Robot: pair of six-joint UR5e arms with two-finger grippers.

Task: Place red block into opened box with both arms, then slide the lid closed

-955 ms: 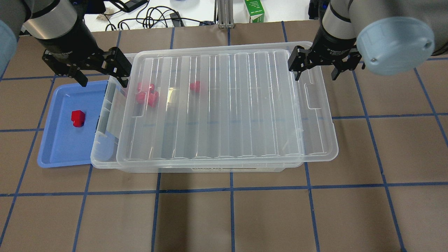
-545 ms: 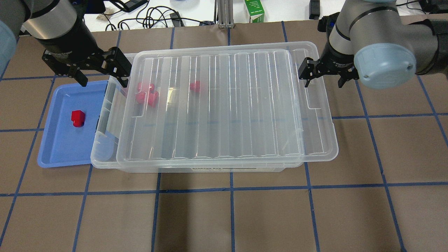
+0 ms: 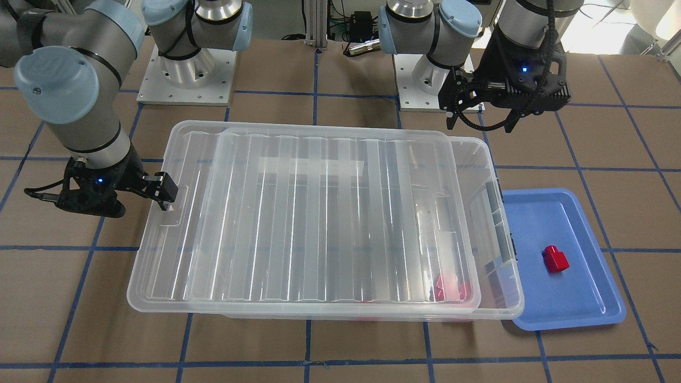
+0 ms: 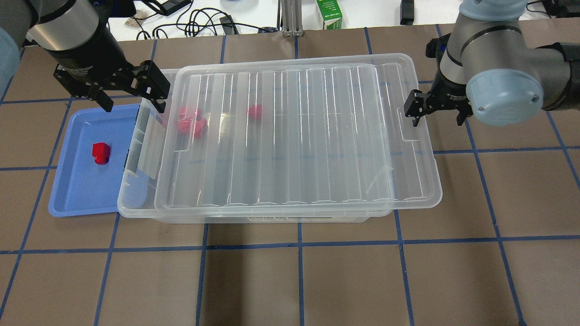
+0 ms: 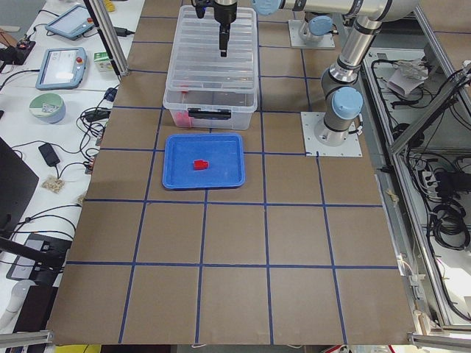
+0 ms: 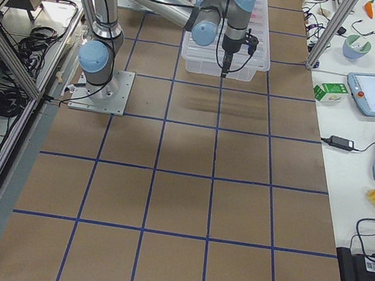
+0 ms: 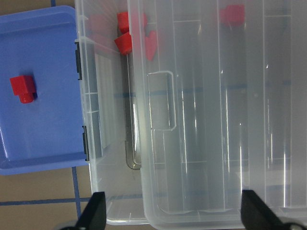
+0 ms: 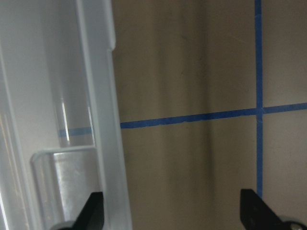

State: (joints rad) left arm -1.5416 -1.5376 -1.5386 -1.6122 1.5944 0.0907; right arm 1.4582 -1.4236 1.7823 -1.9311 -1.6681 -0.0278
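One red block (image 4: 100,152) lies in the blue tray (image 4: 77,194), also seen in the left wrist view as the red block (image 7: 22,87). Several more red blocks (image 4: 190,122) sit inside the see-through box (image 4: 136,181). The ribbed lid (image 4: 294,136) rests on the box and is shifted right, leaving a strip uncovered at the tray end. My left gripper (image 4: 133,106) hangs open above that uncovered strip, holding nothing. My right gripper (image 4: 437,121) is open and low at the lid's right end, one finger over the lid's rim and the other over the table.
The blue tray touches the box's left end, where the dark clips (image 7: 78,60) are. Cables (image 4: 199,20) and a green carton (image 4: 330,13) lie beyond the table's far edge. Blue tape lines (image 4: 299,244) grid the brown table top.
My right gripper has swung right and nearer along the lid's right end and come down. The lid has shifted slightly to the right. The left arm has stayed still.
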